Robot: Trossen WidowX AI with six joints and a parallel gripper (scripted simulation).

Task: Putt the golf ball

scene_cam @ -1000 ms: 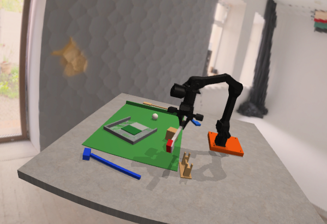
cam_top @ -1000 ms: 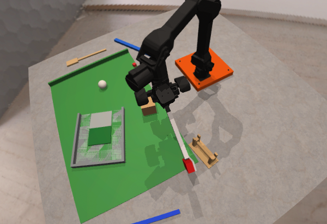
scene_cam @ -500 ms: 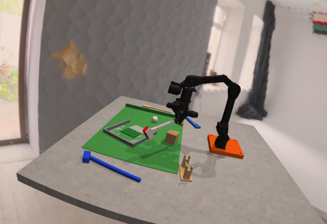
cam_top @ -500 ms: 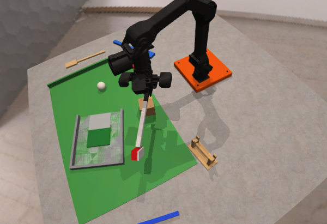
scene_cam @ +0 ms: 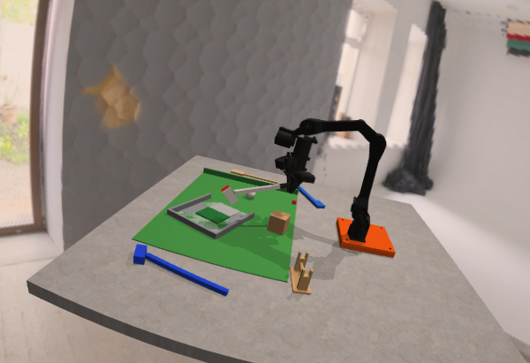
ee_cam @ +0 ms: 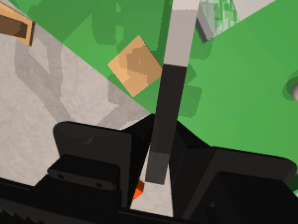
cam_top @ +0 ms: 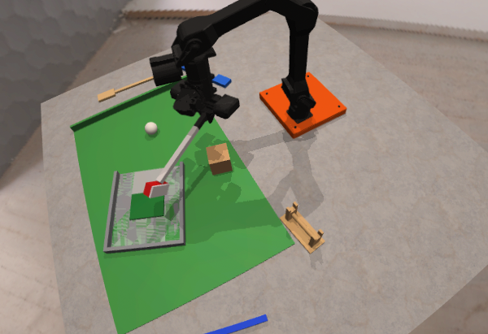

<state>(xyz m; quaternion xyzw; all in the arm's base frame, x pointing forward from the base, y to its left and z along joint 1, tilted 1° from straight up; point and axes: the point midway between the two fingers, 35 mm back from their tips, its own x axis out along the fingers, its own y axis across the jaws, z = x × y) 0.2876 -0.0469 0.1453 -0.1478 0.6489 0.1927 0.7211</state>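
Note:
My gripper [cam_top: 206,115] [scene_cam: 291,186] [ee_cam: 161,119] is shut on the dark grip of the red putter. The putter's pale shaft [cam_top: 179,153] [scene_cam: 258,189] [ee_cam: 180,35] slants down from the fingers, and its red and white head [cam_top: 153,188] [scene_cam: 229,194] hangs in the air over the ramp area. The white golf ball [cam_top: 150,127] [scene_cam: 250,195] rests on the green mat [cam_top: 211,228] [scene_cam: 185,248] [ee_cam: 250,90]. The grey-walled ramp [cam_top: 184,212] [scene_cam: 236,227] holds the dark green raised green [cam_top: 146,210] [scene_cam: 211,215], with no ball on it.
A wooden block [cam_top: 219,158] [scene_cam: 279,223] [ee_cam: 135,65] sits on the mat below the arm. A wooden stand [cam_top: 302,230] [scene_cam: 300,285] is beside the mat's edge. Blue putters [cam_top: 240,325] [scene_cam: 185,272] and a tan one [cam_top: 132,85] lie around the mat. A green wall [cam_top: 126,104] lines the mat's far end.

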